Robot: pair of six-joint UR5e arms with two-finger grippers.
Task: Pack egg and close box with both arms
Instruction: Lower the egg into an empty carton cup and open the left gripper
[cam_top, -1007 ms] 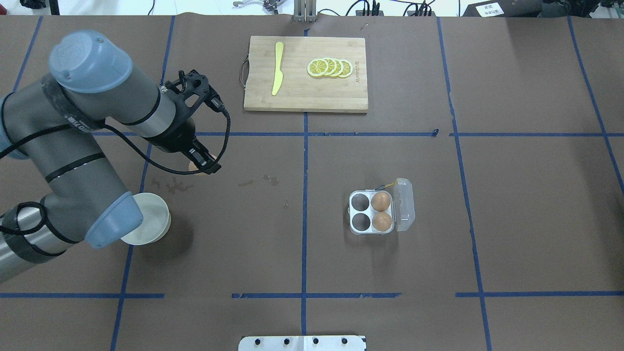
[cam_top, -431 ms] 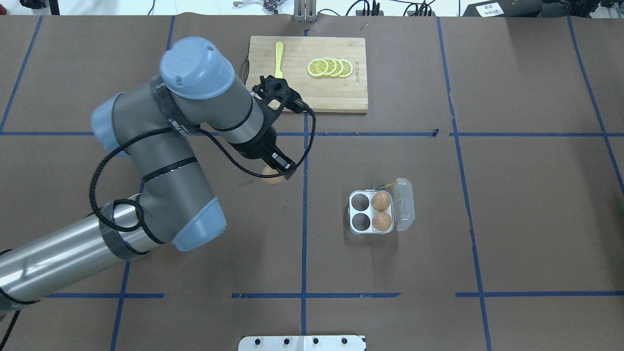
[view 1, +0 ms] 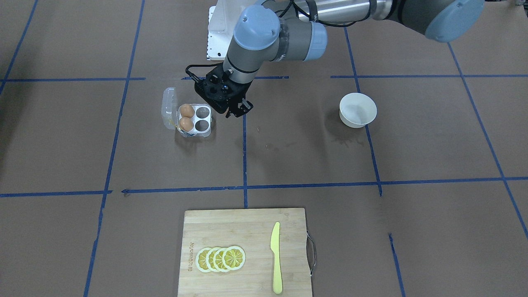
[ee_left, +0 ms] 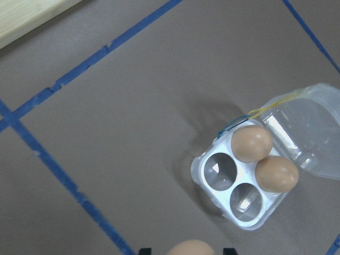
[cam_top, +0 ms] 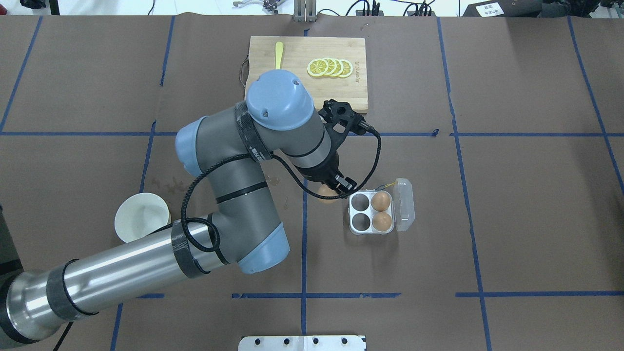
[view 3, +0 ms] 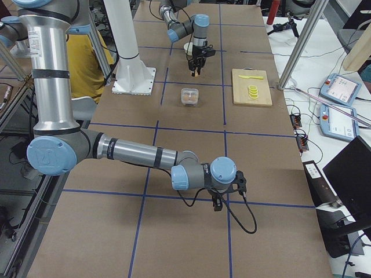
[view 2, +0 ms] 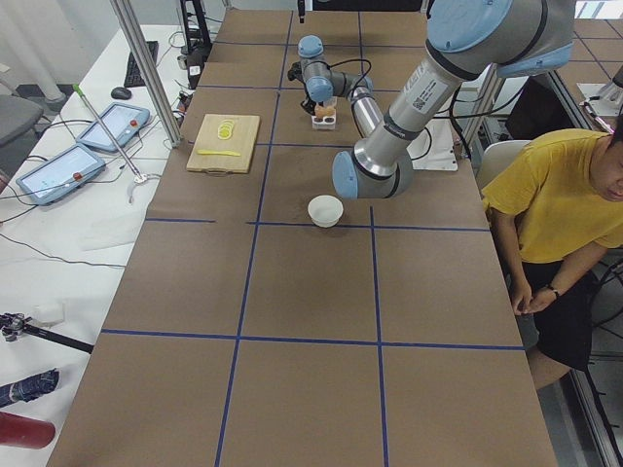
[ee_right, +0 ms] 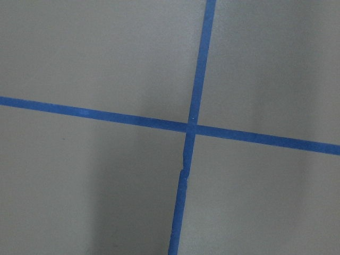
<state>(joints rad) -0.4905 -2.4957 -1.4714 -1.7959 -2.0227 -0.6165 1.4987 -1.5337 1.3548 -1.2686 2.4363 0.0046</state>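
Note:
My left gripper is shut on an orange-brown egg and holds it just left of the box. The box is a clear four-cell carton with its lid open to the right. Two more eggs fill its right cells; the two left cells are bare. In the left wrist view the held egg shows at the bottom edge, with the box ahead. My right gripper hangs low over bare table, far from the box; I cannot tell if it is open.
A white bowl stands at the left, partly under my left arm. A wooden cutting board with lemon slices and a yellow knife lies at the back. A white base plate sits at the near edge.
My left arm has swung right across the table with the egg, from beside the bowl to just left of the box. The box and its eggs have not moved.

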